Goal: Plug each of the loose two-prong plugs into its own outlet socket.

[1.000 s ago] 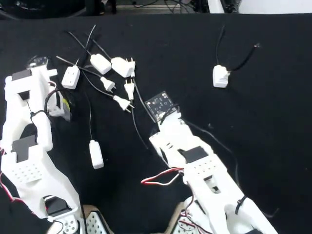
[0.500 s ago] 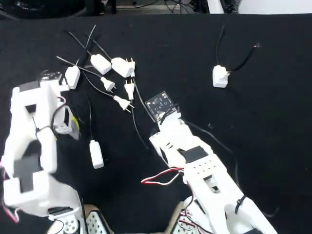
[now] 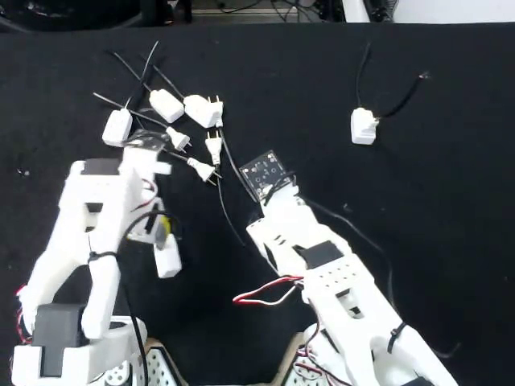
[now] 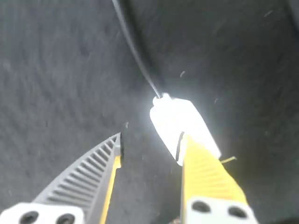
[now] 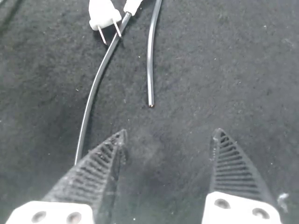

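Observation:
My left gripper (image 4: 149,140) is open just above the black cloth. A long white outlet socket (image 4: 180,123) with a black cable lies at the tip of one yellow-backed finger (image 4: 205,177), partly under it. From above, this socket (image 3: 167,259) lies under the left arm's wrist (image 3: 153,225). My right gripper (image 5: 170,135) is open over bare cloth, with a white two-prong plug (image 5: 105,14) and a cut cable end (image 5: 150,105) beyond it. Several loose plugs (image 3: 203,170) and sockets (image 3: 166,104) lie in a cluster at the far left.
Another white socket (image 3: 364,126) with black cables sits alone at the far right. One more socket (image 3: 117,126) lies just beyond the left arm. Black cables cross the cluster and run toward the right arm (image 3: 322,265).
The left arm has swung from the table's left edge toward the middle and now stands over the long white socket. The right arm has kept still.

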Tool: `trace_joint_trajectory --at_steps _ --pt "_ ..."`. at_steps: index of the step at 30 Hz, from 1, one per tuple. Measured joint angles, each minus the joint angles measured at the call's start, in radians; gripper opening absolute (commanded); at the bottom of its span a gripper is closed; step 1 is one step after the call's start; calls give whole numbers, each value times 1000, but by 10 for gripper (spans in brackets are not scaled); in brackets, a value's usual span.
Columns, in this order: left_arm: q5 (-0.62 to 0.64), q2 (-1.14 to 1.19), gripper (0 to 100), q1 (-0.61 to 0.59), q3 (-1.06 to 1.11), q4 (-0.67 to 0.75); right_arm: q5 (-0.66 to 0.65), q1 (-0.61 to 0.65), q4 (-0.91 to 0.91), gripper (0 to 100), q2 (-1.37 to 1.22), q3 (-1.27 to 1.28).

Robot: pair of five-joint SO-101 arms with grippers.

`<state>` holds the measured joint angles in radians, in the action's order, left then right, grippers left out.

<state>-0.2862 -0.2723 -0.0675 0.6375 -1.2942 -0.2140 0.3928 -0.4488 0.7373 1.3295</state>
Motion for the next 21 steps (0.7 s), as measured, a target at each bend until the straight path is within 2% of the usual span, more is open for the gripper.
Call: trace_joint_trajectory --at_steps 6,21 --pt "54 0 206 46 2 106 0 0 0 272 0 0" --pt "66 0 206 69 78 121 0 0 0 272 0 0"
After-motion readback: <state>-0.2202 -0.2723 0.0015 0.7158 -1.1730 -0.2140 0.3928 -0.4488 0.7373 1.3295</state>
